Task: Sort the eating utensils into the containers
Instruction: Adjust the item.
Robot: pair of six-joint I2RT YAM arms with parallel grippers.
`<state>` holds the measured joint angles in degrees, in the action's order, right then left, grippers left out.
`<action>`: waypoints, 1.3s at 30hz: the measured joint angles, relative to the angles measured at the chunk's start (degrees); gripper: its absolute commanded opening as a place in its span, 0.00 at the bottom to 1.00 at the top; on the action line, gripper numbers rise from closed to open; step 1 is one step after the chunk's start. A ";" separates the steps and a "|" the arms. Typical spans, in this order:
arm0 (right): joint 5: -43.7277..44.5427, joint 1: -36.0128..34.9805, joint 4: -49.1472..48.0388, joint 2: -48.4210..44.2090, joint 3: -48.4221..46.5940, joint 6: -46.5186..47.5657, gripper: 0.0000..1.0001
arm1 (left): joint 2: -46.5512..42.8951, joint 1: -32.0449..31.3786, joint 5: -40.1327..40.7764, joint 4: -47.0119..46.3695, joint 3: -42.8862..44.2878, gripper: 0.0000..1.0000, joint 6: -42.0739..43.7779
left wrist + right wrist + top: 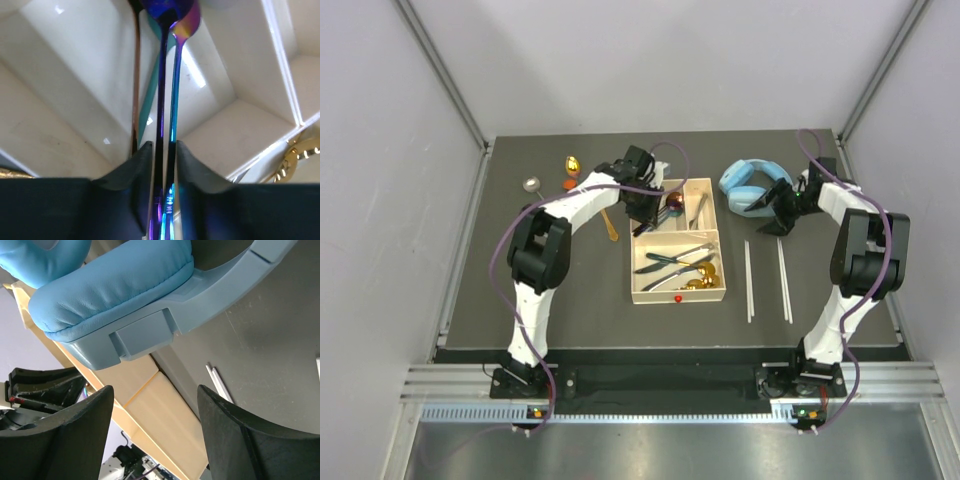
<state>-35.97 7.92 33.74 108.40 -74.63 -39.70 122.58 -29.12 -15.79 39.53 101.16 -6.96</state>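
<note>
Bright, even overhead light; your wrist views go soft up close.

From above you get flat white light, pale walls nearly washed out, and faint shadows on the dark surface [590,300]. In your left wrist view small white glints dot the cream tray [60,75] walls, the purple spoon [162,100] gleams, and the left claw [164,147] is dark and blurred. In your right wrist view the blue headphones [115,285] are softly lit, the right claw [154,395] almost black.

On the dark table [570,300], light-blue over-ear headphones [752,188] lie toward the far right side.
</note>
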 measured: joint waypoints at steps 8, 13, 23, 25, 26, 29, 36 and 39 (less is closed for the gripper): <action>-0.20 0.00 -0.04 0.00 0.13 0.00 0.68 | 0.00 -0.85 4.50 1.27 2.12 0.03 1.64; -0.37 0.00 -0.07 0.00 0.13 -0.02 0.68 | 0.35 -1.01 5.81 3.15 3.93 0.02 2.27; -1.07 0.00 -0.09 0.04 0.13 -0.42 0.68 | 1.62 -1.03 7.52 4.20 6.12 0.04 3.63; -1.22 0.00 -0.09 0.04 0.13 -0.39 0.68 | 1.64 -1.03 7.54 4.50 6.51 0.03 3.76; -1.25 0.00 -0.09 0.04 0.13 -0.42 0.68 | 1.66 -1.03 7.52 4.68 6.69 0.02 3.76; -1.27 0.00 -0.07 0.04 0.13 -0.37 0.68 | 1.66 -1.03 7.17 4.81 6.97 0.00 3.80; -1.27 0.00 -0.04 0.04 0.13 -0.28 0.68 | 1.64 -1.03 5.16 4.66 7.91 0.00 4.11; -1.22 0.00 0.04 0.04 0.13 0.11 0.68 | 1.66 -1.03 4.35 4.63 8.50 0.00 4.15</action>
<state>-37.19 7.92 33.78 108.44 -74.50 -39.59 124.25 -30.15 -11.44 44.16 109.67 -2.81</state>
